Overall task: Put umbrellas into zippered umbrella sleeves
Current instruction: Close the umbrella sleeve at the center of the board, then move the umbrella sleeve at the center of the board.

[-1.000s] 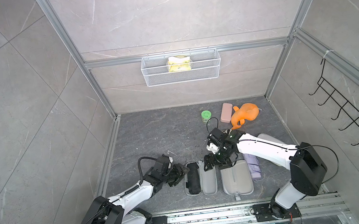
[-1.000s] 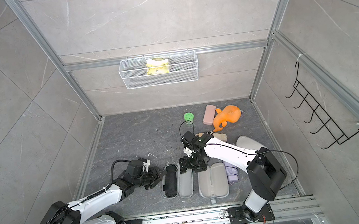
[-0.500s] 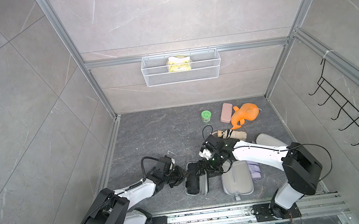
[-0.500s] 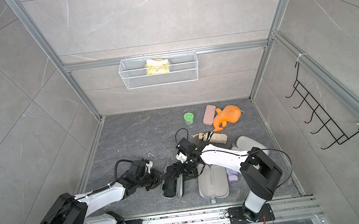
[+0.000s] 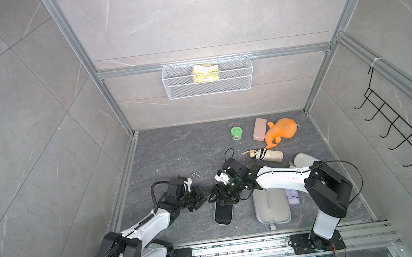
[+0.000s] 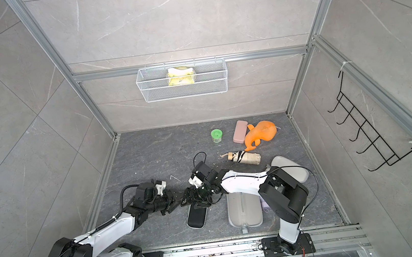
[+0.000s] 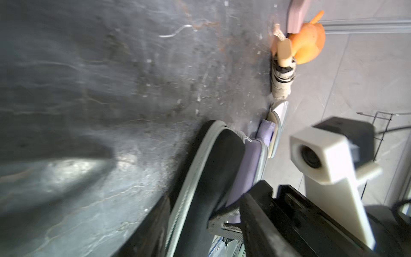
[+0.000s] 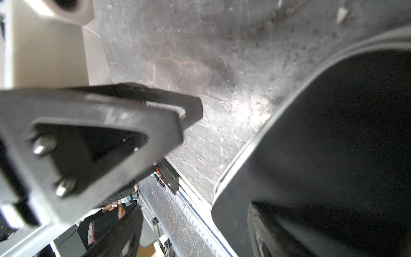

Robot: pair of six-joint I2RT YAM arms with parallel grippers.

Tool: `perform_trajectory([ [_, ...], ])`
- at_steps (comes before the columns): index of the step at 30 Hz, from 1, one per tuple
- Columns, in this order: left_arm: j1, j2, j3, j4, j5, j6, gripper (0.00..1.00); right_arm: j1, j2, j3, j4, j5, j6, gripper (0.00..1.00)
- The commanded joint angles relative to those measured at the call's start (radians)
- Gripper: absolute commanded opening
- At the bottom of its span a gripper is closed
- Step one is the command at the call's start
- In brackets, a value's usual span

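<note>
Black zip case [image 5: 223,213] lies folded shut on the grey stone floor [image 5: 175,151], near the front rail; can't tell if it is zipped. Right gripper [image 5: 217,198] sits over the case's far end. Its fingers are wide: in the right wrist view one finger [image 8: 133,124] stands clear of the case shell, with bare floor between them, and nothing is clamped. Left gripper [image 5: 201,201] is low just beside that same end, tip to tip with the right one. Its view is blurred, so can't tell how far its fingers are spread.

Lilac case [image 5: 272,206] lies open flat, pale grey lining up, just right of the black one. Lilac umbrella [image 5: 294,196] lies along its right edge, outside the case and partly under the right arm. Beige umbrella [image 5: 267,155], with a wooden handle and black-and-white markings, lies on the floor farther back. Cream case [image 5: 303,160] lies open near it, partly behind the right arm.

At the back are an orange plush toy [image 5: 281,132], a pink case [image 5: 259,129] and a green jar [image 5: 237,133]. Wire basket [image 5: 209,88] hangs on the rear wall with a yellow packet [image 5: 206,73] in it.
</note>
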Motion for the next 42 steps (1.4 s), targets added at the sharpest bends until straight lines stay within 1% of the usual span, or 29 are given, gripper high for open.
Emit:
perform_trajectory([
  [1,-0.067,0.022,0.027,-0.037,0.000,0.033,0.57,-0.001,0.016,-0.047,0.063,0.017,0.035,0.63],
  [2,-0.084,0.040,0.029,-0.036,-0.003,0.035,0.57,-0.002,0.002,-0.056,0.076,0.020,0.045,0.53],
  [3,-0.093,0.053,0.030,-0.035,-0.005,0.039,0.57,-0.005,-0.011,-0.062,0.077,0.027,0.047,0.46],
  [5,-0.111,0.073,0.028,-0.024,-0.009,0.038,0.57,-0.017,-0.044,-0.078,0.064,0.058,0.043,0.35],
  [9,-0.170,0.096,0.051,-0.026,-0.028,0.050,0.58,-0.029,-0.070,-0.089,0.029,0.104,0.011,0.27],
  [12,-0.213,0.126,0.059,-0.040,-0.045,0.063,0.58,-0.053,-0.078,-0.118,0.067,0.112,0.029,0.22],
  [14,-0.233,0.147,0.052,-0.035,-0.063,0.071,0.58,-0.073,-0.101,-0.141,0.108,0.108,0.040,0.22],
  [16,-0.241,0.181,0.051,-0.030,-0.077,0.084,0.58,-0.097,-0.117,-0.136,0.091,0.091,0.012,0.23],
  [19,-0.241,0.239,0.066,-0.026,-0.073,0.101,0.56,-0.148,-0.172,-0.146,0.008,0.098,-0.034,0.25],
  [21,-0.241,0.251,0.071,-0.020,-0.072,0.102,0.55,-0.169,-0.190,-0.137,-0.108,0.111,-0.091,0.29],
  [23,-0.241,0.253,0.080,-0.026,-0.079,0.102,0.54,-0.168,-0.202,-0.147,-0.193,0.145,-0.124,0.32],
  [26,-0.241,0.262,0.091,-0.030,-0.087,0.093,0.54,-0.162,-0.212,-0.192,-0.270,0.196,-0.125,0.37],
  [29,-0.241,0.262,0.085,-0.011,-0.088,0.069,0.53,-0.135,-0.221,-0.203,-0.316,0.239,-0.128,0.46],
  [30,-0.241,0.260,0.083,-0.010,-0.091,0.066,0.53,-0.121,-0.213,-0.198,-0.323,0.244,-0.126,0.49],
  [32,-0.241,0.257,0.084,-0.005,-0.093,0.060,0.53,-0.088,-0.178,-0.188,-0.309,0.234,-0.121,0.52],
  [35,-0.241,0.276,0.099,0.002,-0.093,0.064,0.51,-0.052,-0.104,-0.162,-0.228,0.202,-0.100,0.52],
  [38,-0.239,0.297,0.111,0.014,-0.094,0.064,0.47,-0.046,-0.049,-0.114,-0.136,0.182,-0.084,0.48],
  [40,-0.226,0.303,0.123,0.015,-0.107,0.068,0.43,-0.048,-0.004,-0.042,-0.123,0.194,-0.109,0.44],
  [42,-0.189,0.311,0.135,0.018,-0.105,0.079,0.41,-0.059,0.052,0.052,-0.140,0.206,-0.147,0.39],
])
